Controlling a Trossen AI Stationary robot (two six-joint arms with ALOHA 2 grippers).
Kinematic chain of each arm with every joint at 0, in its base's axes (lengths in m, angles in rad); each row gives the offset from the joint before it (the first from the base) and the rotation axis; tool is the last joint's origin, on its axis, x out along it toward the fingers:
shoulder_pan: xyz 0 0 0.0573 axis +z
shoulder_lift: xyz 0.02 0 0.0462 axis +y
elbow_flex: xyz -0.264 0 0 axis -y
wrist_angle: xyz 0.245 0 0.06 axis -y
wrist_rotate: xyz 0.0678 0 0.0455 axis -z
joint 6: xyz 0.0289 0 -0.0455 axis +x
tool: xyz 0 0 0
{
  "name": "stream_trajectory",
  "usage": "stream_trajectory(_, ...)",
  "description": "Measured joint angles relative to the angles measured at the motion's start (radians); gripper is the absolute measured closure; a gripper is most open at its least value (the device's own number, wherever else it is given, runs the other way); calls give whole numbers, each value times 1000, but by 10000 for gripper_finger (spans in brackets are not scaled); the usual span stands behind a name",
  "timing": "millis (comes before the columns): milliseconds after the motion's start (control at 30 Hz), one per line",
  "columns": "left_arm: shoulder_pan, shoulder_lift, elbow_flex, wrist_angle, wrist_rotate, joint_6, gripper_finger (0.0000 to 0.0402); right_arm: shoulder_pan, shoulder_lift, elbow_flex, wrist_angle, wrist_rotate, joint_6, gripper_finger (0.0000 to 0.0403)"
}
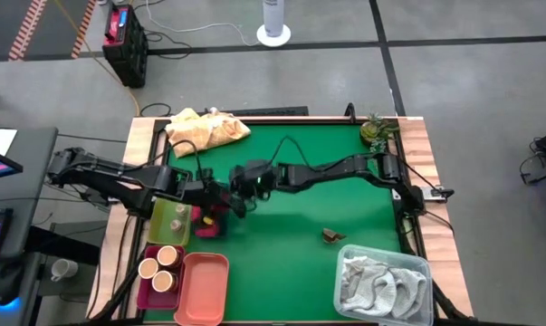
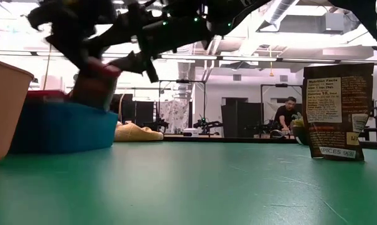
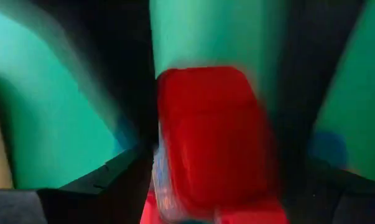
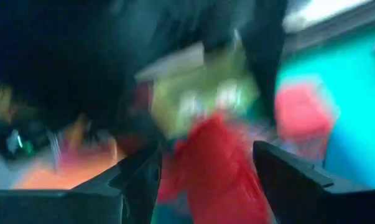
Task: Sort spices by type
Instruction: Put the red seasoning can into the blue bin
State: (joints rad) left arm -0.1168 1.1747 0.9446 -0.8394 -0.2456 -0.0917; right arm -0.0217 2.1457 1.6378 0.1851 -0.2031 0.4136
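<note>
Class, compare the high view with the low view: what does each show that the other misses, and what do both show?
Only the high view shows the tan-lidded jars and the grey-white towel. Only the low view shows the label on the brown spice packet and a person in the room behind. Both show the salmon tray, the yellow cloth, the green table and both arms meeting over the red packet.

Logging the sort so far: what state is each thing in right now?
left claw: shut on a red packet.
right claw: beside that packet.
tan-lidded jars: upright in magenta tray.
salmon tray: empty.
brown packet: standing upright.
towel: crumpled in clear bin.
</note>
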Motion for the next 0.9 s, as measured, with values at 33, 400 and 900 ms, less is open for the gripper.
stream_trajectory(33,6,0,5,18,-2,-3,111,-5,-5,1,2,-6,20,127)
stream_trajectory(400,34,-10,3,-36,1,-10,111,-16,-3,-4,-21,-77,52,127)
stream_trajectory(900,33,-11,3,-40,-22,34,111,-29,-42,-6,-174,3,-241,127)
